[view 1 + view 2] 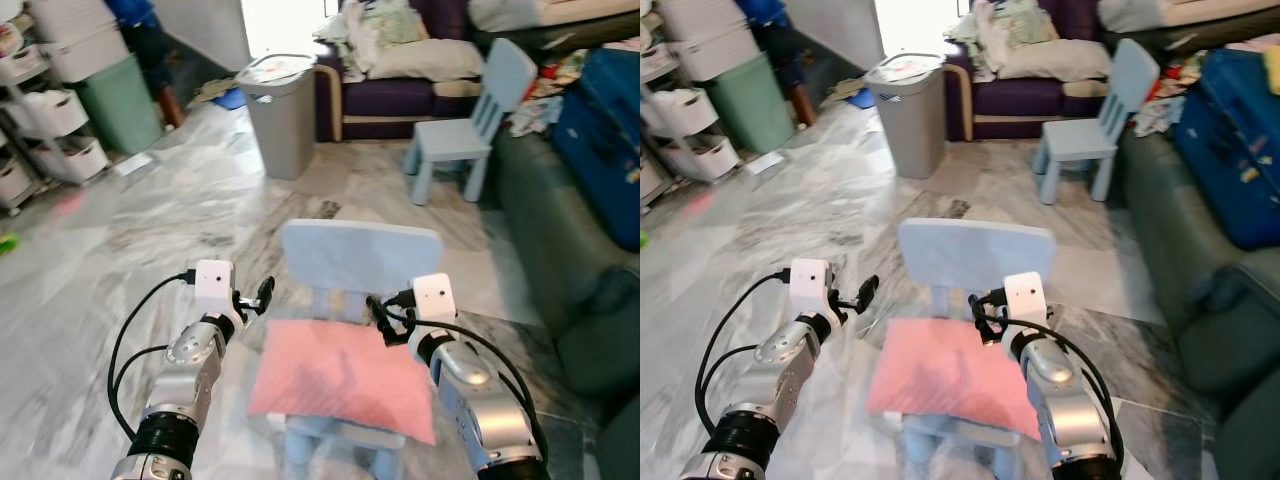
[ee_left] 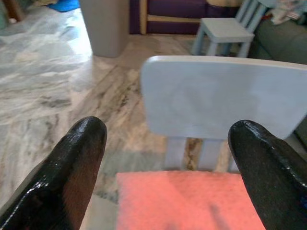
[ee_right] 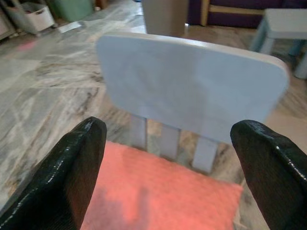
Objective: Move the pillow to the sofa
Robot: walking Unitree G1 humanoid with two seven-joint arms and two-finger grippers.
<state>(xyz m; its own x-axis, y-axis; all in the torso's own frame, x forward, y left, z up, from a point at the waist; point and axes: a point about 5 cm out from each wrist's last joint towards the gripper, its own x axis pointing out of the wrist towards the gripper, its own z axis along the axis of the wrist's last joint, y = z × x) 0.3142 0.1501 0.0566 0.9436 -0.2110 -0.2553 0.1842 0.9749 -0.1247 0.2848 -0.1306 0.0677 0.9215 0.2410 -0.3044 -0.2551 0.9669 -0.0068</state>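
Pink pillow (image 1: pixel 340 378) on blue chair (image 1: pixel 360 258) | left end effector (image 2: pixel 165 167) wide | right end effector (image 3: pixel 168 167) wide

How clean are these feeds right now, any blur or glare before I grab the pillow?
Left eye view: pink pillow and floor edges soft with motion blur; doorway behind the grey bin blown out white. Left wrist view: fingers up close, in focus; chair back fairly sharp. Right wrist view: similar, mild blur.
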